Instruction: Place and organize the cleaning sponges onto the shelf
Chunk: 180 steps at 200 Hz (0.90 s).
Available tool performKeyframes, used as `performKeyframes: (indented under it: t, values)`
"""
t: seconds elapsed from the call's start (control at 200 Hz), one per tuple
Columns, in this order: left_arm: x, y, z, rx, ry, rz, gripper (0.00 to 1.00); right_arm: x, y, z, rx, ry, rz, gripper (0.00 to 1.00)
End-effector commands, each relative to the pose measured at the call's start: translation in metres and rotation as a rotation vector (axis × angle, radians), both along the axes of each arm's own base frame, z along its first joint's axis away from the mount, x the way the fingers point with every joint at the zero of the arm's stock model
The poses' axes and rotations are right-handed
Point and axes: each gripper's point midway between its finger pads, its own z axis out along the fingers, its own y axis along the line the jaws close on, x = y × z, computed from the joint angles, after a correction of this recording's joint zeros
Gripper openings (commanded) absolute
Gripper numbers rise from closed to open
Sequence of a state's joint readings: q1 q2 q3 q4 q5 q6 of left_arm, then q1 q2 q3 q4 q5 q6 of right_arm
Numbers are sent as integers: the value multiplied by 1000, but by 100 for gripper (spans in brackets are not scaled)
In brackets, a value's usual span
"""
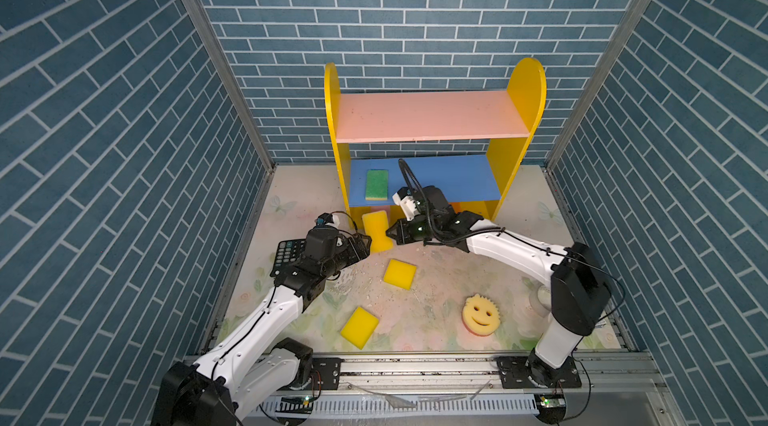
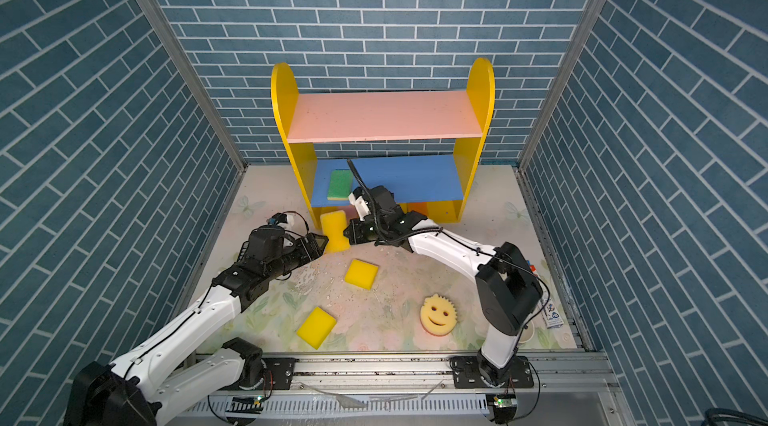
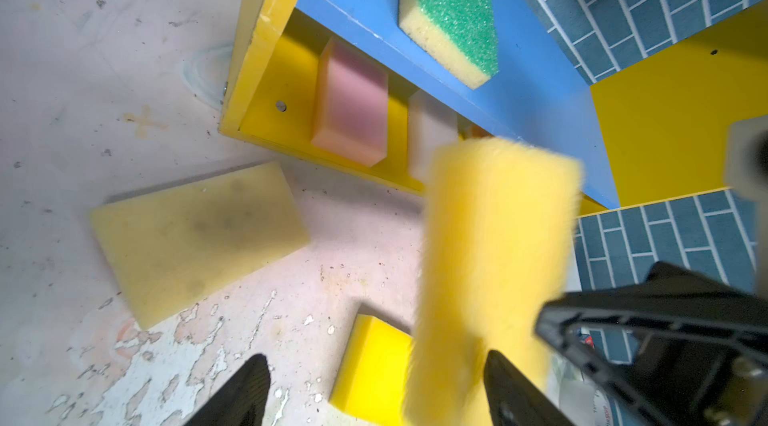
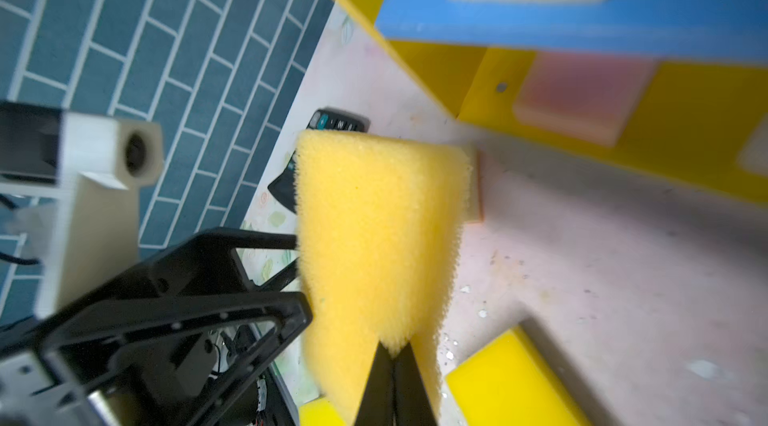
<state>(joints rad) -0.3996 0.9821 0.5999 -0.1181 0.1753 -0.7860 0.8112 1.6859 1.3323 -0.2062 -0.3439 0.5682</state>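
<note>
Right gripper (image 4: 395,357): jaws closed tight on 1 edge of a yellow sponge (image 1: 376,232), foam squeezed thin at the pinch. The sponge is held upright above the table (image 1: 519,245), just in front of the shelf (image 1: 519,112), near its left side panel.

Left gripper (image 1: 368,246): jaws spread wide, nothing clamped. Its tips sit at the same sponge from the opposite side; contact cannot be told.

On the shelf:
- blue middle board (image 1: 457,178): 1 green-topped sponge (image 1: 377,184), lying flat toward the left end
- yellow base: pink sponge (image 3: 353,112), whitish sponge (image 3: 428,133) just beside it
- pink top board (image 1: 424,116): bare

On the table:
- 2 flat yellow sponges, 1 mid-table (image 1: 400,274), 1 nearer the front (image 1: 359,327)
- smiley-face sponge (image 1: 481,314), front right, face up
- tan sponge (image 3: 195,237), flat, near the shelf's front corner
- black calculator (image 1: 286,255), partly under the left arm
</note>
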Motion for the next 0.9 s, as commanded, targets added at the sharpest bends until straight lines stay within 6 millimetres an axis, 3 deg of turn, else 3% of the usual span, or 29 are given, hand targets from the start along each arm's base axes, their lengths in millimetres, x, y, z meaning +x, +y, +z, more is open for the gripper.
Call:
performKeyframes:
  t: [0.0,0.2,0.425,0.645,0.895]
  values:
    - [7,-5,17,-17,-51,-17,82,24,-42,27,-78,-113,-88,0]
    - [3,2,14,32,-51,-7,82,66,-77,34,-165,-178,-205,0]
    - [-12,26,20,128,-66,44,83,108,-68,47,-210,-266,-212,0]
    - [-38,63,22,244,-75,129,86,141,-65,35,-272,-273,-268,0]
    - [-58,88,19,293,-60,211,89,156,-63,14,-302,-216,-279,0]
